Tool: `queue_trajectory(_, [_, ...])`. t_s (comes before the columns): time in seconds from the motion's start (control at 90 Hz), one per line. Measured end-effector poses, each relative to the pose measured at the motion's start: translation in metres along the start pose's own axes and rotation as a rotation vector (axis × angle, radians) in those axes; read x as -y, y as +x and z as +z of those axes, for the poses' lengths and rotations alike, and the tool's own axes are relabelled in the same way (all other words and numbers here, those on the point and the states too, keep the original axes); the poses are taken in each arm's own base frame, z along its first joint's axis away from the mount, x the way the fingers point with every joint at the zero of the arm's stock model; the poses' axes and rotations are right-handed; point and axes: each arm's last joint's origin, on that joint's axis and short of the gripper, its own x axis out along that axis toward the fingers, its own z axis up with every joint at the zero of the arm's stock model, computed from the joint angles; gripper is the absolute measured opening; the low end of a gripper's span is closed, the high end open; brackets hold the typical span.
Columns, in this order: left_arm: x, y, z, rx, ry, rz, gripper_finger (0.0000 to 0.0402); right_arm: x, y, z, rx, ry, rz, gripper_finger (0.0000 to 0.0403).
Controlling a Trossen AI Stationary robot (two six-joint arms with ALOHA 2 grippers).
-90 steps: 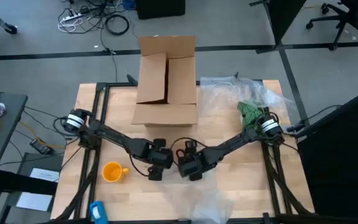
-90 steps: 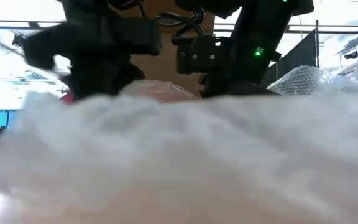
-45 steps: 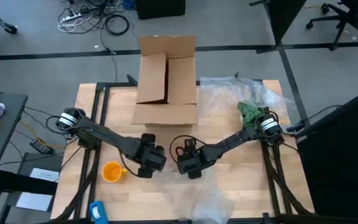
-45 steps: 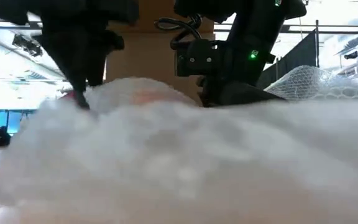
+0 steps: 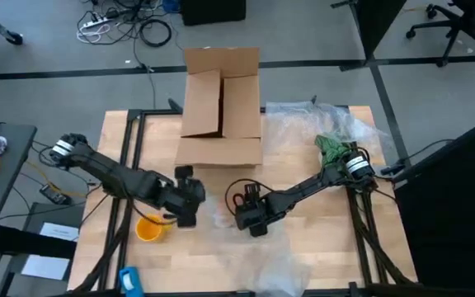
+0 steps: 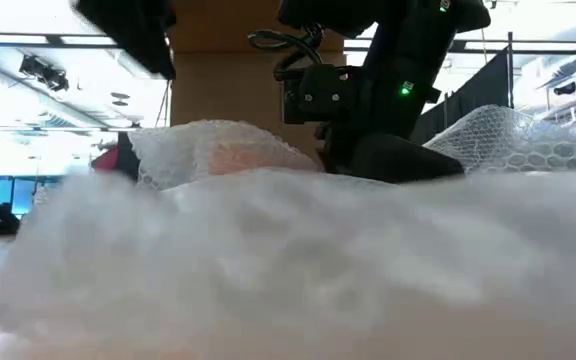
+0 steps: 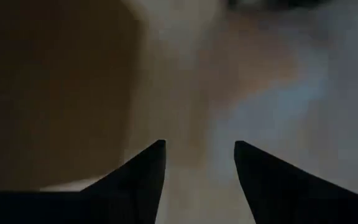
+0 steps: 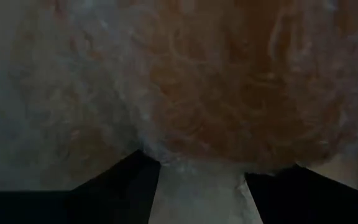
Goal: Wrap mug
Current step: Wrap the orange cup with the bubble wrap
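No legible writing. Left tool (image 7: 199,155) released above mug (image 5: 148,228) (partly hidden); right tool (image 8: 197,180) open at bubble wrap (image 8: 229,93).

Cardboard box (image 5: 219,103) just beyond both arms

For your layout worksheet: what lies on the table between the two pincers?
High view: crinkly clear plastic sheet between left pincer and right pincer.

The high camera looks straight down on the whole worktop (image 5: 303,165). The low camera sits at worktop height, very near the bubble wrap (image 6: 288,260). Both show the cardboard box (image 5: 221,103). Each wrist camera looks forward, very close.
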Motion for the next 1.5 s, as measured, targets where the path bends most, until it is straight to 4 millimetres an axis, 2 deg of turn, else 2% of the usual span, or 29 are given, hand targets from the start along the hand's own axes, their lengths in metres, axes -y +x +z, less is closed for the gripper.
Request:
queue_trajectory(0.1, [-0.002, 0.033, -0.017, -0.024, -0.056, -0.014, 0.0169, 0.0, 0.0, 0.0, 0.005, 0.003, 0.0, 0.0201])
queue_trajectory(0.189, [0.008, 0.061, -0.029, 0.037, -0.104, -0.178, 0.016, 0.0, 0.0, 0.001, 0.005, 0.003, 0.0, 0.0201])
queue_trajectory(0.267, [0.017, 0.074, -0.034, 0.099, -0.129, -0.335, 0.0151, 0.0, 0.0, 0.0, 0.005, 0.003, 0.001, 0.0201])
queue_trajectory(0.367, [0.025, 0.071, -0.029, 0.191, -0.163, -0.447, 0.0139, 0.0, 0.0, 0.001, 0.006, 0.003, 0.005, 0.0202])
queue_trajectory(0.556, [0.039, 0.061, -0.021, 0.318, -0.158, -0.529, 0.0117, 0.0, 0.0, 0.001, 0.011, 0.012, 0.011, 0.0199])
queue_trajectory(0.8, [0.045, 0.064, -0.03, 0.241, -0.144, -0.518, 0.0097, 0.002, 0.001, 0.002, 0.019, 0.024, 0.016, 0.0198])
queue_trajectory(0.956, [0.042, 0.055, -0.031, 0.232, -0.195, -0.54, 0.009, 0.002, 0.001, 0.001, 0.006, 0.014, 0.015, 0.0198])
queue_trajectory(1.156, [0.062, 0.045, -0.038, 0.233, -0.221, -0.593, 0.008, 0.002, 0.001, 0.001, 0.005, 0.018, 0.016, 0.0198])
queue_trajectory(1.289, [0.074, 0.054, -0.041, 0.263, -0.228, -0.498, 0.0065, 0.002, 0.001, 0.002, 0.015, 0.022, 0.018, 0.0197])
queue_trajectory(1.5, [0.091, 0.086, -0.034, 0.334, -0.234, -0.49, 0.0045, 0.002, 0.001, 0.006, 0.051, 0.032, 0.026, 0.0197])
